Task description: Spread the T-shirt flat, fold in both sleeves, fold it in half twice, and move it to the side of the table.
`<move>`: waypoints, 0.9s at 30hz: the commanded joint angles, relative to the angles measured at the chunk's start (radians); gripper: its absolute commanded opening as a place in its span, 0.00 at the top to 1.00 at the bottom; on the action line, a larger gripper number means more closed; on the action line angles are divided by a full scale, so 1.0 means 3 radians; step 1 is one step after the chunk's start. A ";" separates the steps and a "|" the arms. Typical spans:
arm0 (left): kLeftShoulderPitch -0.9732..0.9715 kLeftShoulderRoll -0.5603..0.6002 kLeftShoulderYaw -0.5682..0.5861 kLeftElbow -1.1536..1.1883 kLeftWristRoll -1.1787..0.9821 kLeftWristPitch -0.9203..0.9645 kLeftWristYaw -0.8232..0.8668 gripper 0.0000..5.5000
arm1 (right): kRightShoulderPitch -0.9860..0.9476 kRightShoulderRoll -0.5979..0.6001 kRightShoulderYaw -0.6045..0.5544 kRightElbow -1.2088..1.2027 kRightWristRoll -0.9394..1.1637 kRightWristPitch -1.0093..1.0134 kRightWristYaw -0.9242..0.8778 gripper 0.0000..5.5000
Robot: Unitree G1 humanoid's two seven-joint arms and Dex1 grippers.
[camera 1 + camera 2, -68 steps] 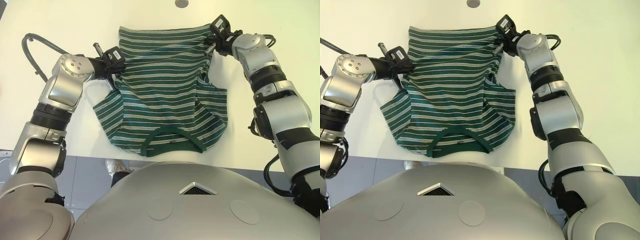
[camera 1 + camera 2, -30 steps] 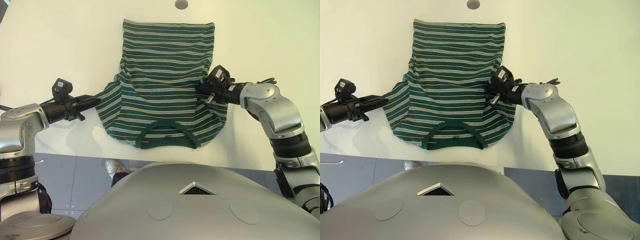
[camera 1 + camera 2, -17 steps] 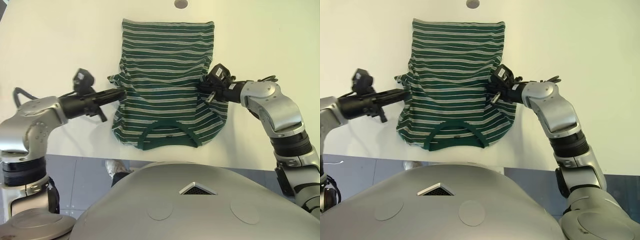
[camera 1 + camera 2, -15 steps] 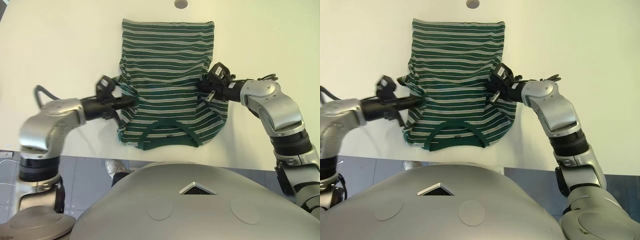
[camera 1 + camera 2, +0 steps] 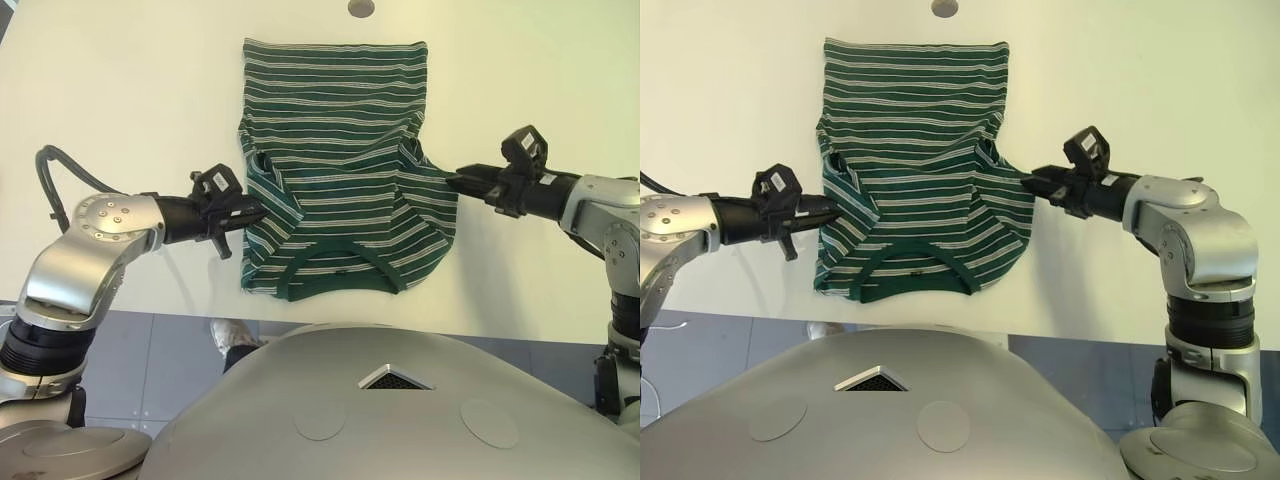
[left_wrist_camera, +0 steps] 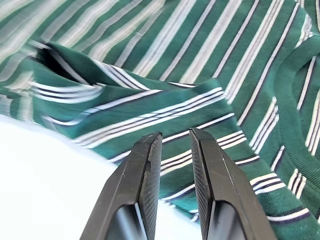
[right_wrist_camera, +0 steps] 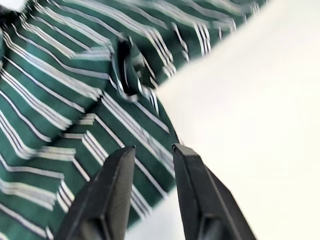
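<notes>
A green T-shirt [image 5: 335, 150] with white stripes lies on the white desk [image 5: 120, 90], its collar [image 5: 340, 268] at the near edge by the robot and its straight hem [image 5: 335, 45] at the far side. The left sleeve [image 5: 268, 195] is turned in over the body, and the right side shows a similar fold near the armpit [image 5: 415, 160]. The left gripper [image 5: 258, 212] sits low at the shirt's left edge, its fingers [image 6: 147, 165] a narrow gap apart with nothing between them, tips just over the striped cloth. The right gripper [image 5: 452, 180] points at the shirt's right edge, fingers [image 7: 187, 170] also slightly parted and empty, tips above the hem of the fabric where it meets the bare desk. A small grey disc [image 5: 361, 8] sits beyond the hem.
</notes>
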 commanded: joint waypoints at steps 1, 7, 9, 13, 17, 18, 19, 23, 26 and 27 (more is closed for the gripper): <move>-0.0113 0.0069 0.0067 -0.0111 -0.0012 0.0017 -0.0016 0.81 | -0.0024 0.0093 0.0115 0.0442 -0.0128 -0.0157 -0.0082 0.75; -0.0209 -0.0029 -0.0007 -0.0045 0.0014 0.0048 0.0060 0.81 | -0.0051 0.0309 0.0133 0.0733 0.0018 -0.0104 -0.0051 0.78; -0.0167 -0.0041 0.0034 -0.0037 0.0020 0.0057 0.0104 0.81 | 0.0028 0.0200 0.0218 0.0628 0.0012 -0.0134 0.0027 0.85; -0.0104 -0.0102 0.0097 0.0009 0.0023 0.0059 0.0201 0.81 | 0.0137 -0.0152 0.0371 0.0343 -0.0083 -0.0308 0.0246 1.00; -0.0041 -0.0156 0.0121 -0.0006 0.0015 0.0065 0.0285 0.81 | 0.0413 -0.0786 0.0234 0.0099 -0.0114 -0.0555 0.0671 1.00; -0.0041 -0.0157 0.0120 0.0002 0.0018 0.0061 0.0290 0.81 | 0.0528 -0.0904 0.0166 0.0081 -0.0114 -0.0615 0.0761 1.00; -0.0026 -0.0157 0.0127 0.0003 0.0022 0.0057 0.0298 0.81 | 0.0611 -0.0992 0.0127 0.0088 -0.0124 -0.0682 0.0844 1.00; -0.0015 -0.0137 0.0153 0.0029 0.0029 0.0046 0.0293 0.81 | 0.0693 -0.1052 0.0000 0.0139 -0.0148 -0.0792 0.0877 1.00; -0.0019 -0.0124 0.0157 0.0037 0.0029 0.0045 0.0273 0.81 | 0.0494 -0.1019 -0.0055 -0.0025 -0.0062 -0.0715 0.0824 1.00; -0.0033 -0.0124 0.0149 0.0043 0.0028 0.0047 0.0268 0.81 | 0.0408 -0.0994 -0.0048 -0.0152 0.0006 -0.0647 0.0807 1.00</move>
